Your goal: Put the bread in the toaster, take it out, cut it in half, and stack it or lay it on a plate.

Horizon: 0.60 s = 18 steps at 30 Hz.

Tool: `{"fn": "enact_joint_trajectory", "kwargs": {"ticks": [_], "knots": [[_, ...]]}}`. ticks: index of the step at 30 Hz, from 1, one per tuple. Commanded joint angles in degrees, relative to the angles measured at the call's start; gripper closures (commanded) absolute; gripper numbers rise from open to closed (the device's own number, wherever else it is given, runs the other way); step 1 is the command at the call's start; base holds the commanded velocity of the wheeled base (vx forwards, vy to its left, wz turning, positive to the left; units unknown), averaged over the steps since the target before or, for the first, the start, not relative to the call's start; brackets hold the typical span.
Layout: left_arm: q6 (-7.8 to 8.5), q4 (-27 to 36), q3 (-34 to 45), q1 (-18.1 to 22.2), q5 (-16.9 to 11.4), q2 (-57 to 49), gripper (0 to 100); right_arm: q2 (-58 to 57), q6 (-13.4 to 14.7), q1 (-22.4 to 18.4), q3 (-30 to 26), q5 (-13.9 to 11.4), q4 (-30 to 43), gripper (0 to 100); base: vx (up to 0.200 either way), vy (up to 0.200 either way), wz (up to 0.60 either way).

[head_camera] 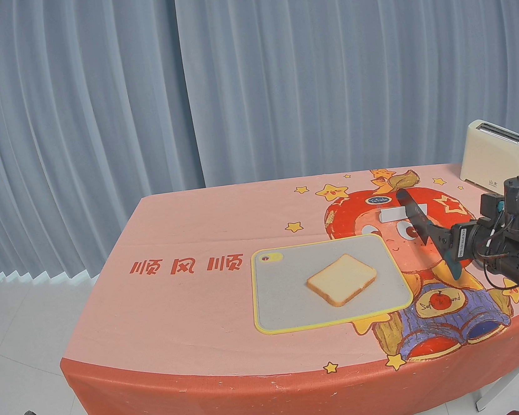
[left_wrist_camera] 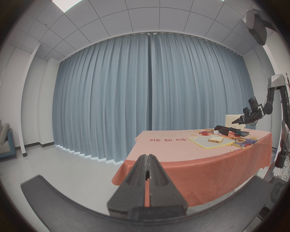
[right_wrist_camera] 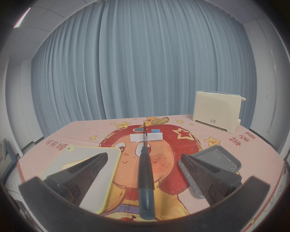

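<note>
A slice of bread lies flat on the grey, yellow-rimmed cutting board in the middle of the table. The cream toaster stands at the far right corner, its slot empty. A knife with a dark teal handle lies on the cloth right of the board, its blade tip on a small white rest. My right gripper hovers open over the knife handle, one finger on each side, touching nothing. It also shows from the head. My left gripper is shut and empty, low and well off the table's left side.
A grey tray-like plate sits on the cloth to the right of the knife, between it and the toaster. The table's left half is bare cloth. A curtain hangs behind the table.
</note>
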<state>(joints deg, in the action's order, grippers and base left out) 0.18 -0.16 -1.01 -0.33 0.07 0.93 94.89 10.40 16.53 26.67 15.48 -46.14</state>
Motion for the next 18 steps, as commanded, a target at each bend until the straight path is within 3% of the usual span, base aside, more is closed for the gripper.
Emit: {"fn": "enact_joint_trajectory", "kwargs": {"ticks": [1, 6, 11, 18], "knots": [[-0.01, 0.0, 1.0, 0.0, 0.0, -0.1, 100, 2.1, 0.0, -0.2, -0.4, 0.0, 0.0, 0, 0.0, 0.0, 0.0], [0.08, 0.0, 1.0, 0.0, 0.0, -0.1, 100, 3.3, 0.0, -0.4, -0.6, -0.1, -0.6, 0, 0.0, 0.0, 0.0], [-0.01, 0.0, 1.0, 0.0, 0.0, -0.1, 100, 6.4, -0.1, -0.6, -1.4, -0.1, -6.2, 0, 0.0, 0.0, 0.0], [-0.01, 0.0, 1.0, 0.0, 0.0, -0.1, 100, 4.8, -1.6, -1.7, 1.0, -0.3, -5.3, 0, 0.0, 0.0, 0.0]]}}
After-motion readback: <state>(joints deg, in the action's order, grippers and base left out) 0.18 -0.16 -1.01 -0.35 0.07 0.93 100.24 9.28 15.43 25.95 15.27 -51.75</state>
